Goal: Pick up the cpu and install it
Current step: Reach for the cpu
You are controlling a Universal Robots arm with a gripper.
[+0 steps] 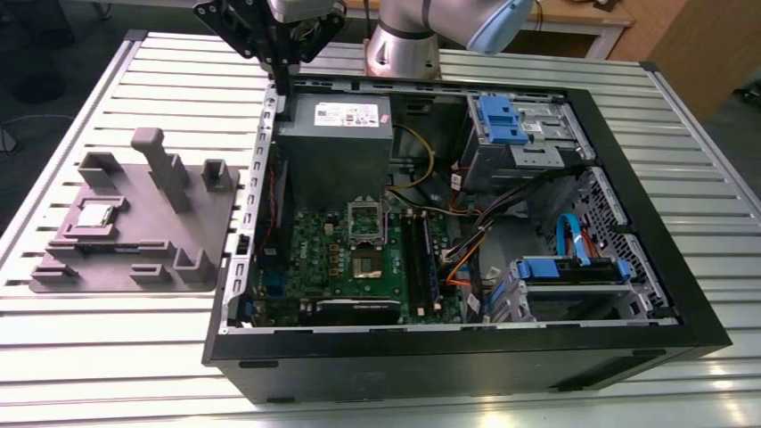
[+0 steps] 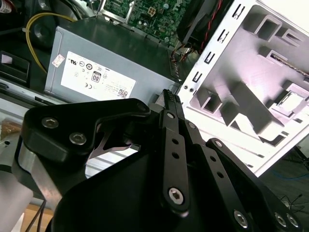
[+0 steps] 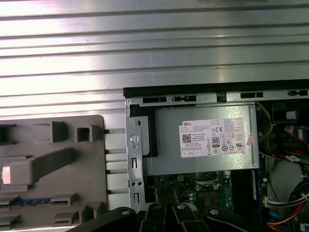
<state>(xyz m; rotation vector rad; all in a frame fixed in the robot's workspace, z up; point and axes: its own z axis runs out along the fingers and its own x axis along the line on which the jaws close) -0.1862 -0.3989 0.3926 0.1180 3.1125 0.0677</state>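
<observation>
Gripper (image 1: 283, 82) is hanging over the far corner of the case (image 1: 476, 357), right above the wall next to the PSU (image 1: 333, 147). In the second wrist view the fingers (image 2: 173, 145) are pinched together at the tips with nothing between them.

Cpu (image 1: 95, 215) is not in the machine. It sits flat in a shallow pocket on the grey plate (image 1: 131, 267), on the exterior view's left, well apart from the gripper. The plate lies on the slatted table (image 1: 119, 374) just beside the case, with a tall post (image 1: 167, 174) and a few blocky holders standing on it.

Inside the case:
- The PSU is at the far end.
- The board (image 1: 321, 259) is below it, with the socket (image 1: 366, 263) mid-board and the memory sticks (image 1: 416, 250) just beside the socket.
- Drive cages with blue brackets (image 1: 511, 120) are on the exterior view's right, and loose cables — yellow, orange, blue — run between them and the board.
</observation>
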